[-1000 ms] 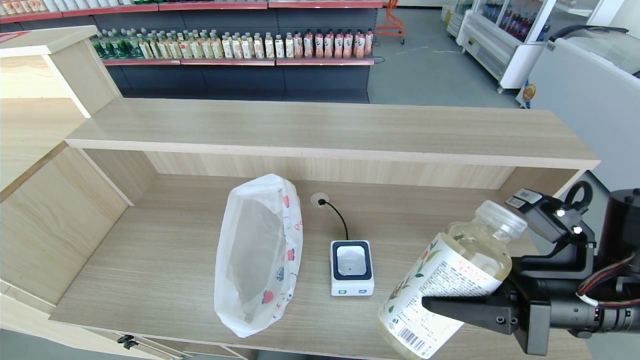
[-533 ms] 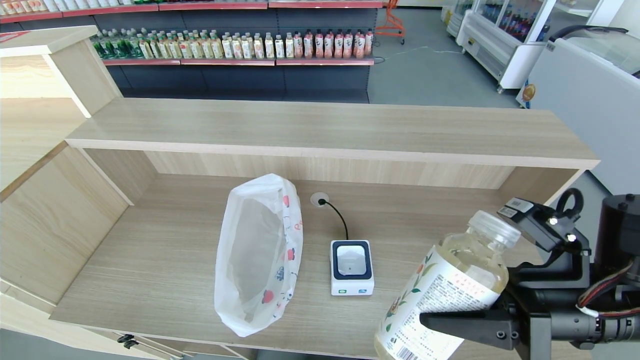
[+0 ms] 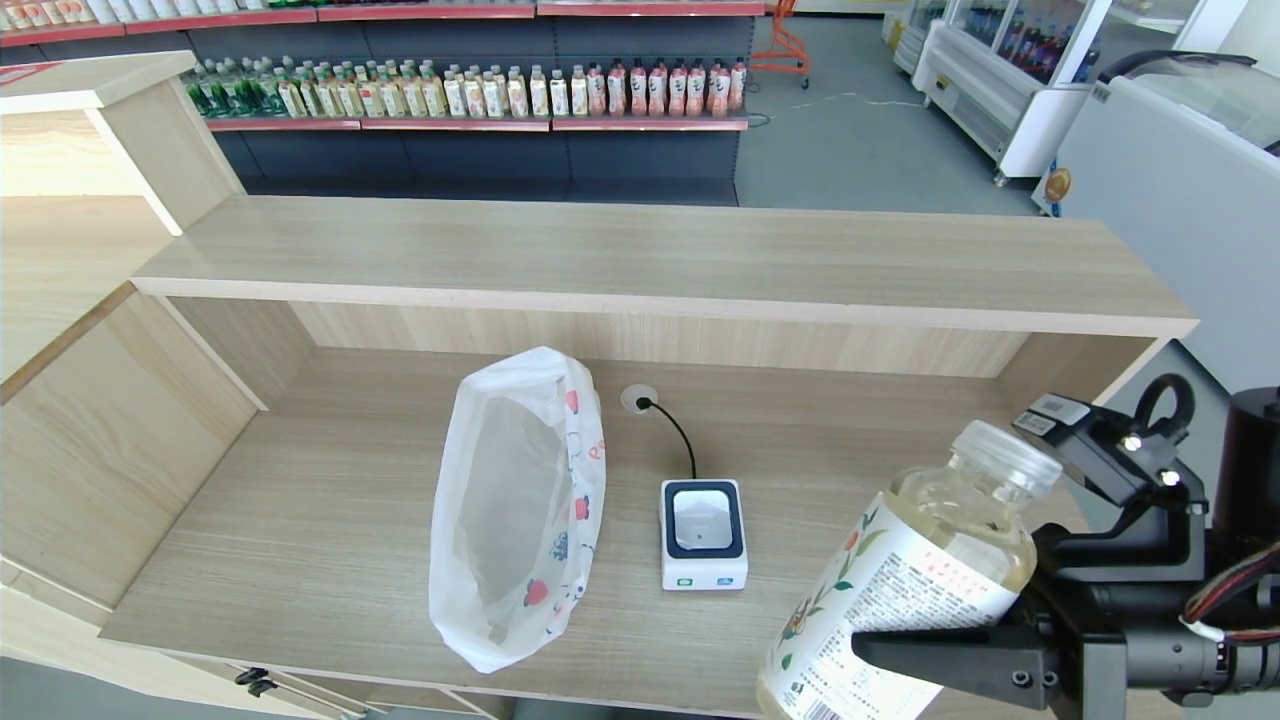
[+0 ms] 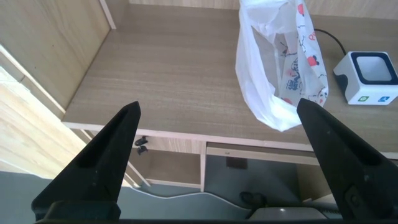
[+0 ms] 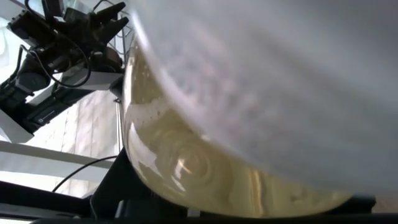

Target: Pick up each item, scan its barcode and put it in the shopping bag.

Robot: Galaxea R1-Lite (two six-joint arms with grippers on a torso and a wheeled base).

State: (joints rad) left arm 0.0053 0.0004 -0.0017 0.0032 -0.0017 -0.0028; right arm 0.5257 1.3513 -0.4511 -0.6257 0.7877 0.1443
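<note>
Right gripper point(image 3: 935, 640) clamped on the bottle point(image 3: 920, 580), held in the air over the counter's point(image 3: 300, 520) near right corner. Long axis tilted: cap up and to the right, base down toward the near left. A bit of barcode shows near the base, facing upward (not toward the scanner).

Scanner point(image 3: 703, 535) sits on the counter to the left of the bottle, window up. The bag point(image 3: 515, 500) is just beyond it, farther left.

Judgement: next move is leftward, with the base end rolled down over the window. The right arm is the nearer one.

Left gripper point(image 4: 217, 104) spread wide, empty, hanging off the counter's near left edge.
</note>
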